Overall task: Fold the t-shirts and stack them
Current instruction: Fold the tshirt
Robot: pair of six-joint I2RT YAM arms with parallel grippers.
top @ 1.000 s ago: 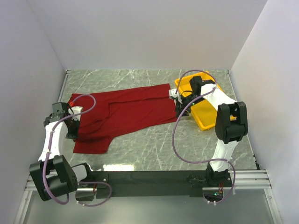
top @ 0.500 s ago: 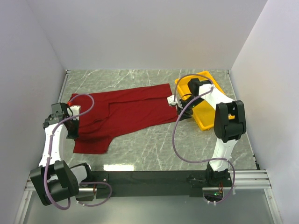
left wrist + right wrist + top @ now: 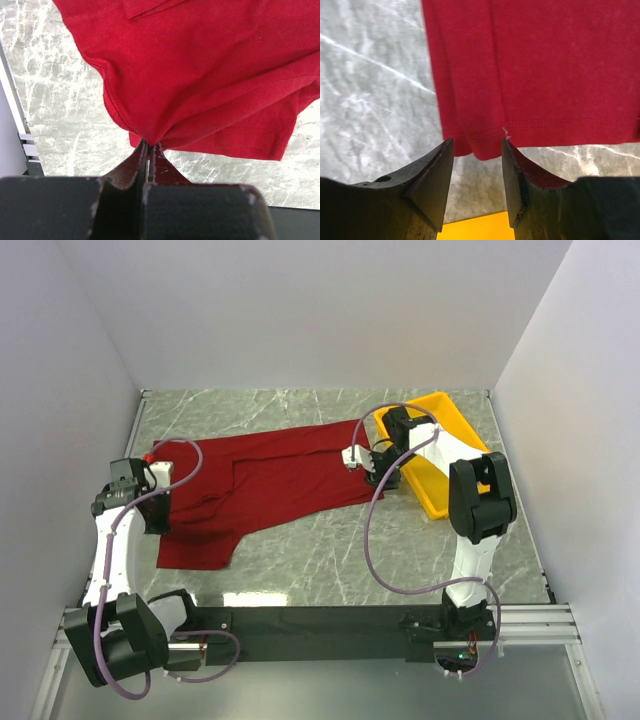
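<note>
**1. T-shirt (image 3: 265, 485).** Dark red, one pc. Lies mostly flat on the marble table (image 3: 320, 550), left of ctr, running from the L arm's side across to just beside the yellow tray (image 3: 447, 412). It is not yet squared up. Cloth is doubled over along a crease near its middle, w/ wrinkles bunched at the L end. One flap reaches toward the near edge at the L.

**2. L gripper (image 3: 152, 508).** Sits at the shirt's L end. Wrist view: L gripper (image 3: 148, 150) has jaws pressed together on a pinch of red cloth. The t-shirt (image 3: 200, 75) fans out from that pinch in radiating folds, w/ a stitched hem curving off to the L.

**3. R gripper (image 3: 368, 473).** Sits at the shirt's R end, next to the tray. Wrist view: R gripper (image 3: 477, 155) has jaws held moderately apart and nothing clamped. The stitched hem and a corner of the t-shirt (image 3: 545, 65) line up w/ the gap. Contact btwn fingertips and cloth: cannot tell.

**4. Surroundings.** A strip of the tray (image 3: 475, 227) shows low in the R wrist view, w/ bare table (image 3: 370, 100) to the L of the cloth.
</note>
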